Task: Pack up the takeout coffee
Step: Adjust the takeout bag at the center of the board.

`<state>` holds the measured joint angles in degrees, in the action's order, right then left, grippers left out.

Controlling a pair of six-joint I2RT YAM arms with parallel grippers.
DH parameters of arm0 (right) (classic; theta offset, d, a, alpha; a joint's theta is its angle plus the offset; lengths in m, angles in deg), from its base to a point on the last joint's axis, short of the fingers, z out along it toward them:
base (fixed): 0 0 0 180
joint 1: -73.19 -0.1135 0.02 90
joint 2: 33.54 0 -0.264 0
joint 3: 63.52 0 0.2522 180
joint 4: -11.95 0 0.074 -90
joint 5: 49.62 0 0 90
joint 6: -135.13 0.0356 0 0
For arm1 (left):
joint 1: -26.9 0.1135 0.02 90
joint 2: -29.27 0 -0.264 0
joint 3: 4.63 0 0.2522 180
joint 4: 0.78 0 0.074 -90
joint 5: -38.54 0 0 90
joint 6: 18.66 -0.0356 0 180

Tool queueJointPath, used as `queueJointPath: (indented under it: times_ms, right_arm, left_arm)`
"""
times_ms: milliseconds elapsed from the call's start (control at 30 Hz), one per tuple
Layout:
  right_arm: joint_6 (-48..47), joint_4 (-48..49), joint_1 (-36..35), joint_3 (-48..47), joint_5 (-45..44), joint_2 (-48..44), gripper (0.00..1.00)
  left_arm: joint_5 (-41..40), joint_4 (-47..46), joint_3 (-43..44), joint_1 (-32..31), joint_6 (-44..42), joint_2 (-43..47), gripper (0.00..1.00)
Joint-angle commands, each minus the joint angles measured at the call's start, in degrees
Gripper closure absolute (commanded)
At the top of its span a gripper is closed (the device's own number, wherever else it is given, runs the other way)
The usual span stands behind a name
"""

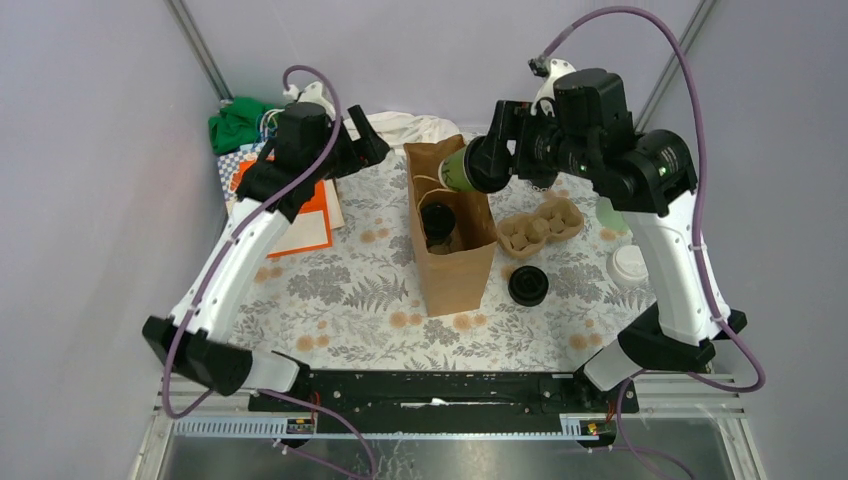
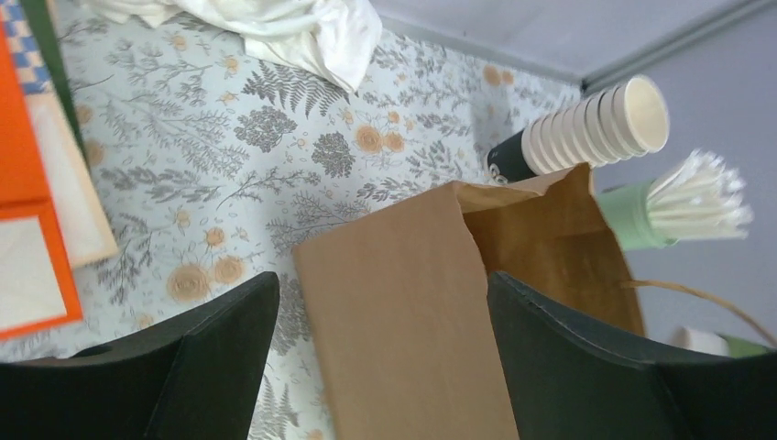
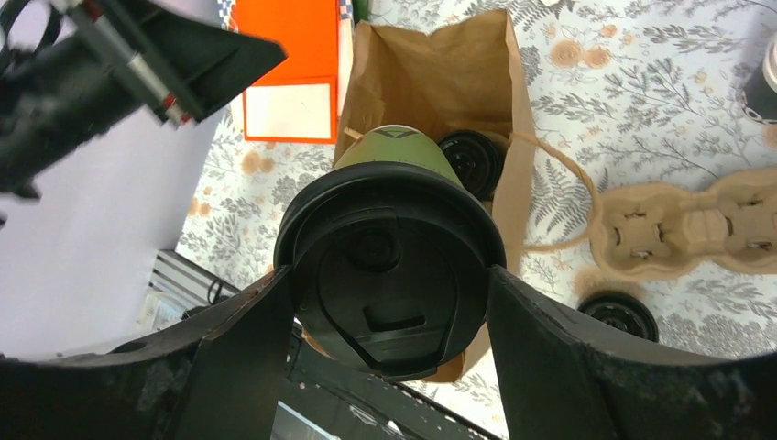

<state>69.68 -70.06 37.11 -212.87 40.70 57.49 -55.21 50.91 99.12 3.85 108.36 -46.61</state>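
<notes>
over one paper bag (image 1: pixel 455 270), right gripper (image 3: pixel 392 316) clamps one cup (image 1: pixel 458 168); second cup (image 1: pixel 437 220) inside; left gripper (image 2: pixel 382 293) wide, empty.

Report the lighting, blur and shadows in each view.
Top external: even light, sharp, little shadow around the paper bag. Left wrist: left claw near-black and soft-edged, bag crisp. Right wrist: coffee cup in the right claw looms close, its black lid dim.

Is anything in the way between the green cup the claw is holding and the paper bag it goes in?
Yes, the bag's left string handle hangs across the mouth, under the cup. The right claw holds the green cup just over the open mouth of the paper bag. Another lidded cup sits inside, off to one side, with room beside it.
</notes>
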Motion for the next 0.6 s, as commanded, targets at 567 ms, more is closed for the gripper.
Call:
queueJointPath:
  times_ms: [567]
  right_arm:
    - [-4.51,-2.31,-2.18,6.78,-4.18,-7.89,0.5]
  left_arm:
    - [34.8,-24.41,8.88,3.27,-33.26,-19.13,0.13]
